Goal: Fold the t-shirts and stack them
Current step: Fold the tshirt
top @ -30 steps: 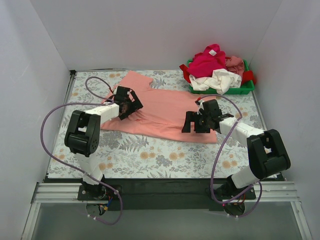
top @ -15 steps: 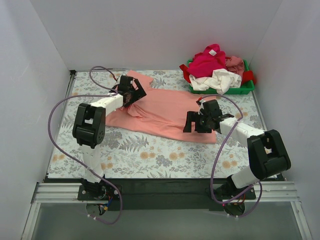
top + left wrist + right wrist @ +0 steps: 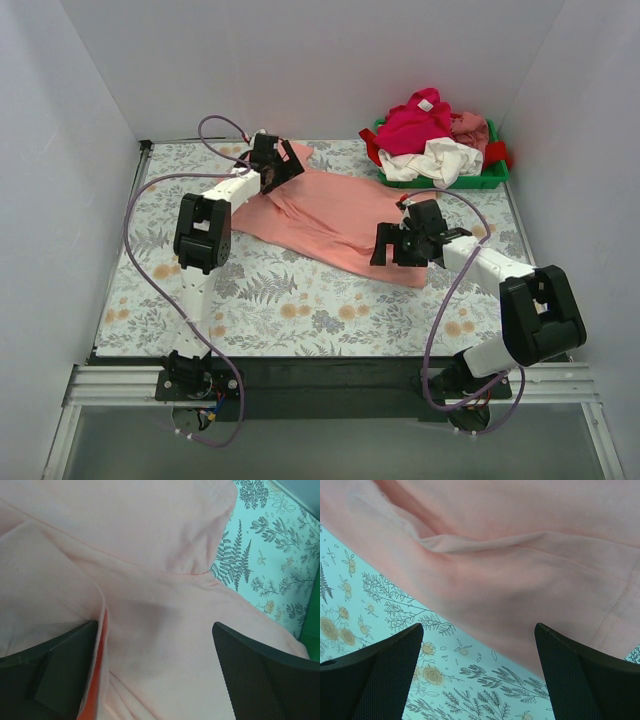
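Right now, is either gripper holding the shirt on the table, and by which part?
Nothing looks held. The left gripper and right gripper are both open over the shirt, fingers spread.

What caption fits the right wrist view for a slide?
Open right gripper over the edge of the salmon-pink t-shirt, on the floral table cover.

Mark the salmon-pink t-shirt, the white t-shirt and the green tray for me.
salmon-pink t-shirt (image 3: 340, 215): top external view, flat middle of its body.
white t-shirt (image 3: 441, 159): top external view, middle of the bundle.
green tray (image 3: 478, 183): top external view, near wall.
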### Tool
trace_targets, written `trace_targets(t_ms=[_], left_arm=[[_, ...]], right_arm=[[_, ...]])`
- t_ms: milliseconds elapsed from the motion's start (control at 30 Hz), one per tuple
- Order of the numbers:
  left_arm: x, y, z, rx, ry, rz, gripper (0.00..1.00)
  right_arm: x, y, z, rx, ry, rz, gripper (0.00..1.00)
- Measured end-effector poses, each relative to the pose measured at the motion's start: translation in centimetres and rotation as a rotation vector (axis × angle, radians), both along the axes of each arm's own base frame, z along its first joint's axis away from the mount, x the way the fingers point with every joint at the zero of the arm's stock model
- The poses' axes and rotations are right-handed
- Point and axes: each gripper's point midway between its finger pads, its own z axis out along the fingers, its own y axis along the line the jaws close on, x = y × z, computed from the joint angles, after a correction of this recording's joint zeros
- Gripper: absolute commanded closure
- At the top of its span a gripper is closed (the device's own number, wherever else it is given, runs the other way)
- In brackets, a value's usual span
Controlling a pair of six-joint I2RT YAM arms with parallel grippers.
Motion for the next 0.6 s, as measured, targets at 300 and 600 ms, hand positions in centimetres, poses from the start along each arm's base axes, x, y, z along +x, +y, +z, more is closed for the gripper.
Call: trace_targets(t_ms=[300, 600], left_arm=[[-0.7, 1.1, -0.6, 0.102, 0.061, 0.018, 0.04], [-4.8, 0.7, -0.9, 0.106, 0.148, -0.012, 0.03]], right_arm=[[0.0, -0.4, 0.3, -0.019, -0.015, 0.004, 0.02], [-0.4, -0.7, 0.4, -0.032, -0.009, 0.002, 0.02]])
